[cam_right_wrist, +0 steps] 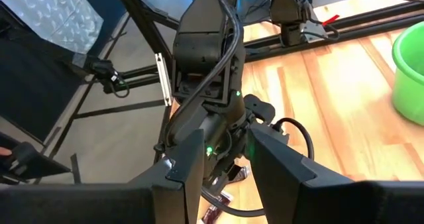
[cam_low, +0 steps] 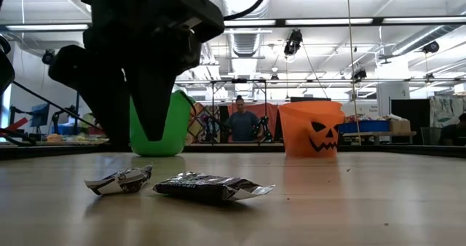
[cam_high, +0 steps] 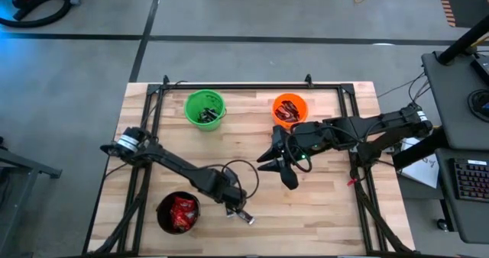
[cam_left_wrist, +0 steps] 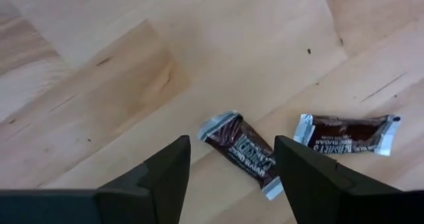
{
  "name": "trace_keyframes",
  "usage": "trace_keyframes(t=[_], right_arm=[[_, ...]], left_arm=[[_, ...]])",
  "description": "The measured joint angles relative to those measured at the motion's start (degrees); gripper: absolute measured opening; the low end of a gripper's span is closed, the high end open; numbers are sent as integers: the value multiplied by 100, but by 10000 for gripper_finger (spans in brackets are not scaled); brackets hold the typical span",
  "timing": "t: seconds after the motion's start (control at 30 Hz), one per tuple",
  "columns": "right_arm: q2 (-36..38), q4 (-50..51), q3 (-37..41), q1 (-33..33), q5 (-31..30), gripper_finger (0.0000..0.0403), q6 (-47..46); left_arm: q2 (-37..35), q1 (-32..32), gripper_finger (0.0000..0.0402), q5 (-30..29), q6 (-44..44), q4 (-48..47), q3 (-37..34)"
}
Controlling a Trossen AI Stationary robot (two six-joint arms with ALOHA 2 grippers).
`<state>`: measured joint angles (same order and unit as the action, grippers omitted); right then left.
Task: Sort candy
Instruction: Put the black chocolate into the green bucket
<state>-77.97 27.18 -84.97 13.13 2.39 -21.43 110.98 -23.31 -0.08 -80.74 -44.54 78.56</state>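
Two small dark brown bars with silver ends lie flat on the wooden table, one bar [cam_left_wrist: 242,151] between my left gripper's fingers and the other bar [cam_left_wrist: 348,132] beside it. In the low view they show as bar [cam_low: 120,180] and bar [cam_low: 211,186]. My left gripper [cam_left_wrist: 232,159] [cam_high: 238,207] hangs open just above them, pointing down, touching neither. My right gripper [cam_high: 279,170] [cam_right_wrist: 225,148] is open and holds nothing, near the table's middle, below the orange bucket [cam_high: 290,109].
The green bucket [cam_high: 205,109] holds small dark bars and stands at the far edge. The orange bucket holds brown-red bars. The black bucket [cam_high: 177,212] at the near left holds red packets. A black frame [cam_high: 244,85] runs around the table. A person [cam_low: 240,122] stands far behind.
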Motion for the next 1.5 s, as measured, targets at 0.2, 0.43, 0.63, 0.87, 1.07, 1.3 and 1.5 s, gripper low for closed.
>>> trace_keyframes(t=[0.2,0.43,0.63,0.87,1.07,1.3,1.5], right_arm=[[-2,0,0,0,-4,111,42],[-2,-1,0,0,-4,112,149],[-2,0,0,0,-4,111,151],[-4,0,0,0,0,111,204],[-4,0,0,0,5,111,269],[-4,-2,0,0,5,112,302],[-4,-2,0,0,3,112,344]], left_arm=[[0,-85,198,-225,-209,1,-2],[0,-103,191,-499,-449,26,-50],[0,-154,191,-522,-720,56,-59],[0,-282,191,-584,-1008,73,-59],[0,-317,191,-640,-1055,84,-123],[0,-341,191,-690,-1158,238,-226],[0,-363,191,-669,-1192,614,-401]])
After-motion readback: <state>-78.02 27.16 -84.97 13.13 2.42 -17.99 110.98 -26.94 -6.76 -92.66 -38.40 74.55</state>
